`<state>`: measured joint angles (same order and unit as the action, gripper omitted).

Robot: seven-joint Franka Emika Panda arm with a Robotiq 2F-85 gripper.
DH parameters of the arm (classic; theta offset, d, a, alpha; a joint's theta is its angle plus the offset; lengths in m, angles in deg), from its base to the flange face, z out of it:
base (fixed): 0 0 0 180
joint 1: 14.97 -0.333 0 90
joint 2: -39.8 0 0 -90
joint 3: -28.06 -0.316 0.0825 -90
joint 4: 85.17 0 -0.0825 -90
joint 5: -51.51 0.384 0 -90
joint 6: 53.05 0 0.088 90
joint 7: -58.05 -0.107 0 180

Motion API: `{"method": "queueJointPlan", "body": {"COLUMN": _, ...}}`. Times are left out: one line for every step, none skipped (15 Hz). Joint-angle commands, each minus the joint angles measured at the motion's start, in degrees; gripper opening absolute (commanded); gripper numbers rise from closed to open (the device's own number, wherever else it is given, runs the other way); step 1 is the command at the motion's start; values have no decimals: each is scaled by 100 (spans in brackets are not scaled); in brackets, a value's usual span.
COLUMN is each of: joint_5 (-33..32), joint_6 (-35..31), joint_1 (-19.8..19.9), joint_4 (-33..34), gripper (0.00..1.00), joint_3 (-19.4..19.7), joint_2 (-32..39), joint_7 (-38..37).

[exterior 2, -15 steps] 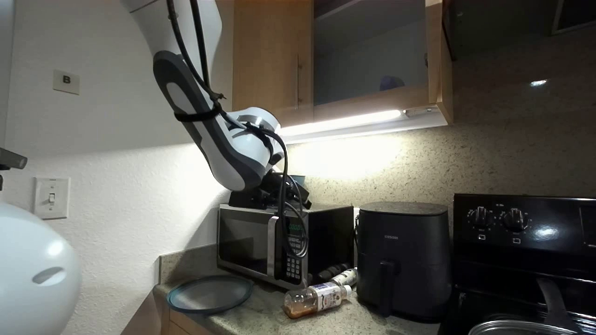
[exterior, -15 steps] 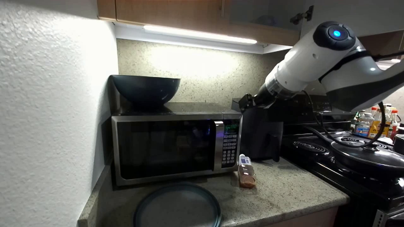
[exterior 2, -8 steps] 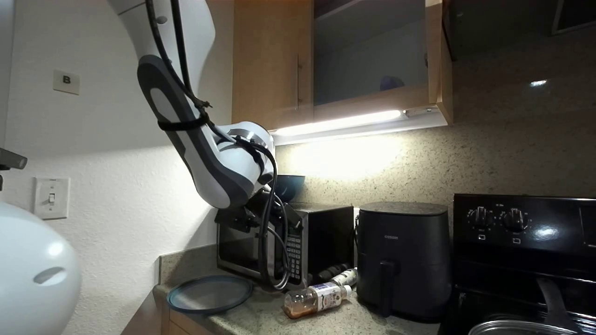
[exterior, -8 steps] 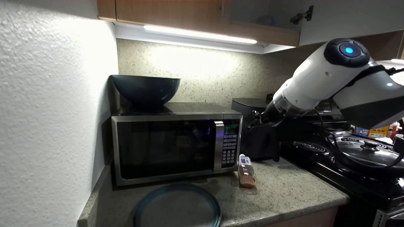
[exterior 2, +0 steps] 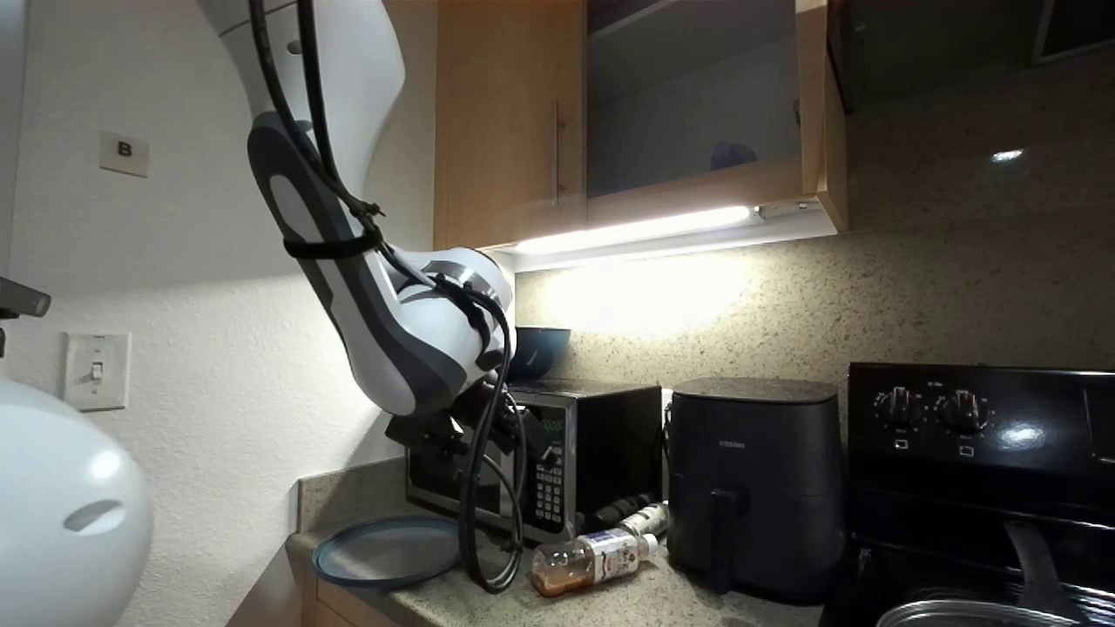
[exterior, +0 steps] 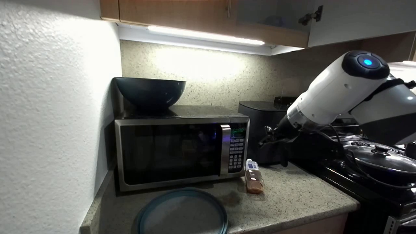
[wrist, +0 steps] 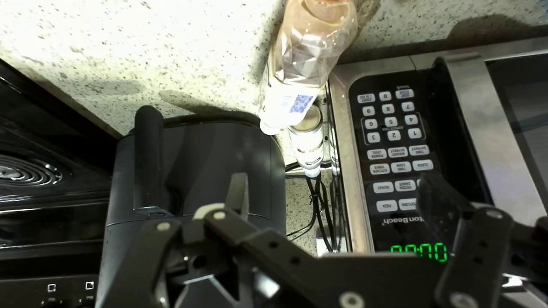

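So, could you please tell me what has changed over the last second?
The gripper has moved down and, in an exterior view, rightward, jaws open; nothing was grasped or released. The dark blue bowl, microwave, air fryer and lying plastic bottle stayed put.

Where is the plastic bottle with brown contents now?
In an exterior view, the bottle lies on its side on the counter at lower centre, in front of the gap between the microwave and black air fryer.
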<state>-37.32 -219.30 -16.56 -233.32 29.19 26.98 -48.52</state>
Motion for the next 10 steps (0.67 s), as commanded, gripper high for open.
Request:
{"method": "queueJointPlan", "body": {"joint_5": 120, "joint_6": -158, "joint_1": -10, "joint_4": 144, "gripper": 100, "joint_3": 38, "joint_2": 229, "joint_7": 146}}
{"method": "queueJointPlan", "body": {"joint_5": 155, "joint_6": -188, "joint_1": -19, "joint_4": 204, "gripper": 100, "joint_3": 38, "joint_2": 330, "joint_7": 222}}
{"method": "queueJointPlan", "body": {"joint_5": 202, "joint_6": -225, "joint_1": -24, "joint_4": 256, "gripper": 100, "joint_3": 42, "joint_2": 427, "joint_7": 279}}
{"method": "queueJointPlan", "body": {"joint_5": 272, "joint_6": -277, "joint_1": -28, "joint_4": 314, "gripper": 100, "joint_3": 48, "joint_2": 540, "joint_7": 338}}
{"method": "queueJointPlan", "body": {"joint_5": 387, "joint_6": -312, "joint_1": -33, "joint_4": 371, "gripper": 100, "joint_3": 49, "joint_2": 663, "joint_7": 432}}
{"method": "queueJointPlan", "body": {"joint_5": 503, "joint_6": -331, "joint_1": -40, "joint_4": 433, "gripper": 100, "joint_3": 45, "joint_2": 800, "joint_7": 532}}
{"method": "queueJointPlan", "body": {"joint_5": 633, "joint_6": -358, "joint_1": -44, "joint_4": 480, "gripper": 100, "joint_3": 43, "joint_2": 922, "joint_7": 648}}
{"method": "queueJointPlan", "body": {"joint_5": 824, "joint_6": -399, "joint_1": -48, "joint_4": 513, "gripper": 100, "joint_3": 43, "joint_2": 1046, "joint_7": 804}}
{"method": "queueJointPlan", "body": {"joint_5": 1059, "joint_6": -439, "joint_1": -52, "joint_4": 518, "gripper": 100, "joint_3": 39, "joint_2": 1169, "joint_7": 962}}
{"method": "queueJointPlan", "body": {"joint_5": 1281, "joint_6": -439, "joint_1": -55, "joint_4": 500, "gripper": 100, "joint_3": 23, "joint_2": 1265, "joint_7": 1118}}
